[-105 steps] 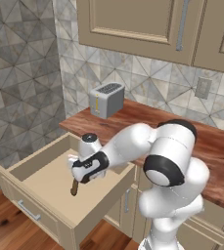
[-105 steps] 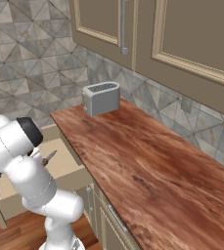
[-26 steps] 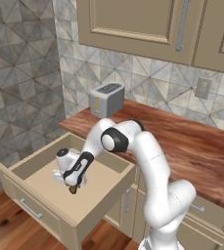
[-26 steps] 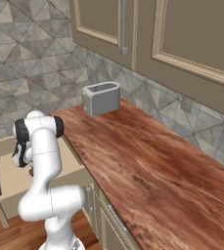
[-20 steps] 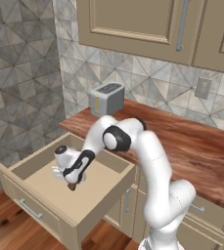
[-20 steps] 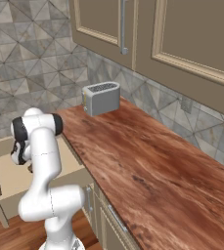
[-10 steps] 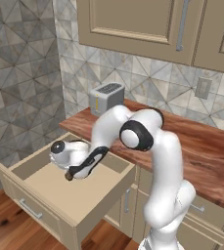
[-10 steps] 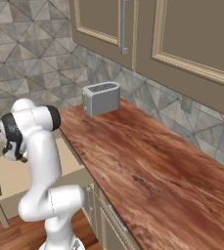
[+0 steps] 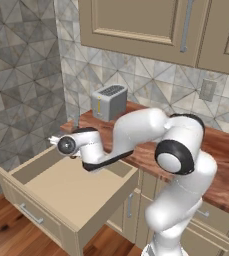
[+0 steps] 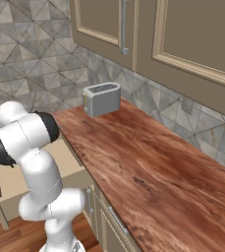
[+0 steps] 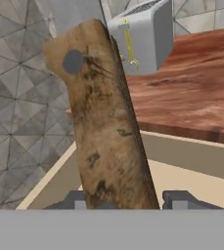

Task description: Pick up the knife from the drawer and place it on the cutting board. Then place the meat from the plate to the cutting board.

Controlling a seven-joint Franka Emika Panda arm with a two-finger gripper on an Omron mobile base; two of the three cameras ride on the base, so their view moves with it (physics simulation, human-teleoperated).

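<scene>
Gripper (image 11: pixel 125 204) clamped on the knife (image 11: pixel 106 122) handle above the drawer (image 9: pixel 61 187); I would carry it level toward the counter (image 10: pixel 148 167), clear of the toaster (image 10: pixel 102 98).

Changes, item by item:
- My arm: was bent low into the drawer (image 9: pixel 61 192); now lifted above its tan floor, wrist turned toward the toaster (image 9: pixel 109 102).
- My gripper (image 11: pixel 128 199): jaws clamped on the knife (image 11: pixel 106 122)'s wooden handle, which was apparently lying in the drawer before.
- Knife: raised off the drawer floor; blade in view beyond the handle.
</scene>
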